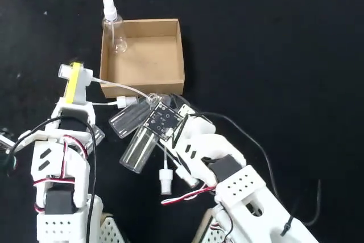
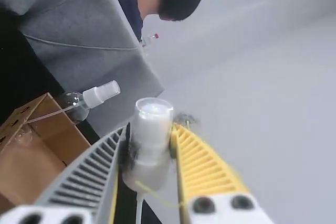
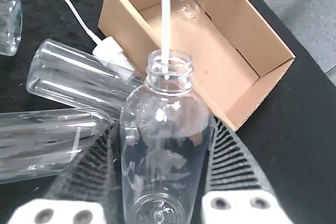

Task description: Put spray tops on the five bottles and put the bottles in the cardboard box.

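The right tool [image 3: 164, 127] pinched the bottle [image 3: 165, 150] round its middle. It looked light and slippery. The left tool [image 2: 149, 129] pinched a small spray top [image 2: 150, 148].

**Three cameras, one box in common**

In the high view the table [image 1: 296, 55] is looked down on steeply from above, far enough off that the whole work area is taken in. The left wrist view is taken close behind the left gripper [image 2: 149, 129] and is tilted upward. The right wrist view is taken close behind the right gripper [image 3: 164, 124] and is angled down at the table. The cardboard box [image 1: 168, 86] is shared by all three.
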### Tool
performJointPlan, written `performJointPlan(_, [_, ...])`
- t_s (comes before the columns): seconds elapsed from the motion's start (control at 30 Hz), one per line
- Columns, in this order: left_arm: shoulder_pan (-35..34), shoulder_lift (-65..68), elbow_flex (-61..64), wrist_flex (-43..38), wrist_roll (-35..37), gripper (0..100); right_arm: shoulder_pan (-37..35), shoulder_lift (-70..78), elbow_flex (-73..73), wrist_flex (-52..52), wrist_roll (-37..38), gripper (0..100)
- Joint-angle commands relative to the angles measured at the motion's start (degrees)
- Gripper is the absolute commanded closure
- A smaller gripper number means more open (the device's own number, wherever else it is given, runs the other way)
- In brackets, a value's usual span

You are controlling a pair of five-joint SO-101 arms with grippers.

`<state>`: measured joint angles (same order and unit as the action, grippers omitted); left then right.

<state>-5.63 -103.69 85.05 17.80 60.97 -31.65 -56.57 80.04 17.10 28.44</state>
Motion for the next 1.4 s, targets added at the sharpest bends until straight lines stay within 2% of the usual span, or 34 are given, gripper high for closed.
performJointPlan(0.0, [0.84, -0.7, -1.54, 2.46, 0.09, 97, -0.53, -1.98, -0.13, -1.93, 0.35, 90.7])
performJointPlan(0.27, [7.08, -0.7, -0.84, 4.4, -3.96, 97, -0.53, -1.98, -0.13, -1.93, 0.09, 90.7])
performJointPlan(0.73, [7.52, -0.62, 0.48, 4.4, -3.96, 97, -0.44, -1.98, -0.13, -1.93, 0.0, 90.7])
performJointPlan(1.0, [15.96, -0.62, 3.21, 3.96, -8.7, 97, -0.44, -2.33, -0.22, -1.93, 0.0, 90.7])
performJointPlan(1.37, [18.59, -0.62, 3.56, 4.31, -8.79, 97, -0.79, -15.08, 5.85, -1.76, 0.0, 90.7])
